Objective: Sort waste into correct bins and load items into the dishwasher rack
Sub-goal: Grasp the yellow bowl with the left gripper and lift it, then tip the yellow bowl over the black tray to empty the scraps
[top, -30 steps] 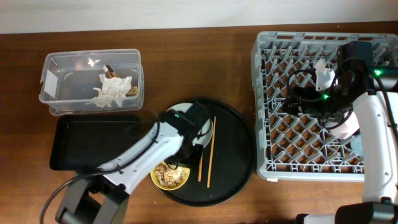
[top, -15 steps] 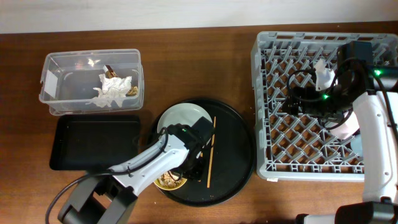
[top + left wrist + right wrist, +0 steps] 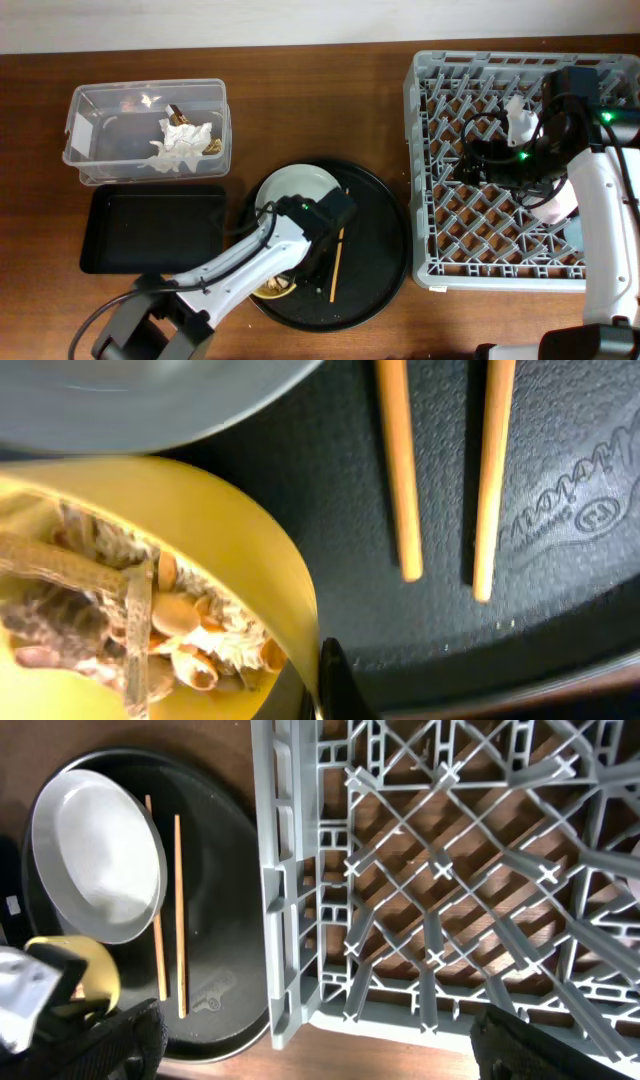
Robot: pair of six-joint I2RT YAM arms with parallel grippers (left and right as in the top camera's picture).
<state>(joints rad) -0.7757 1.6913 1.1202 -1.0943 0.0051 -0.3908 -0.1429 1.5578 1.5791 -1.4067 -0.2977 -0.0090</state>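
at 10 o'clock on the table (image 3: 300,100) sits the clear tub (image 3: 95,110), holding the crumpled tissue (image 3: 178,148) with a brown scrap against it. just beside the tub's 6 o'clock side lies the shallow black tray (image 3: 150,230). next comes the round black tray (image 3: 375,260), toward 6 o'clock of the table. on it the grey plate (image 3: 295,188) lies at 11 o'clock. the yellow bowl (image 3: 240,520) is at 7 o'clock, just beside the plate's rim. the 2 chopsticks (image 3: 338,250) run side by side from 12 to 6 near the middle, one partly under the plate's rim. the bowl holds brownish food bits (image 3: 150,630). the left gripper (image 3: 308,268) reaches down at the bowl's 3 o'clock rim. the left wrist view shows 2 dark fingertips (image 3: 330,680), one on each side of that rim, so the jaws are closed on the bowl. at 3 o'clock stands the grey rack (image 3: 480,278). the right gripper (image 3: 320,1045) hovers over its 9 o'clock half with fingers (image 3: 125,1040) spread wide and nothing between them.
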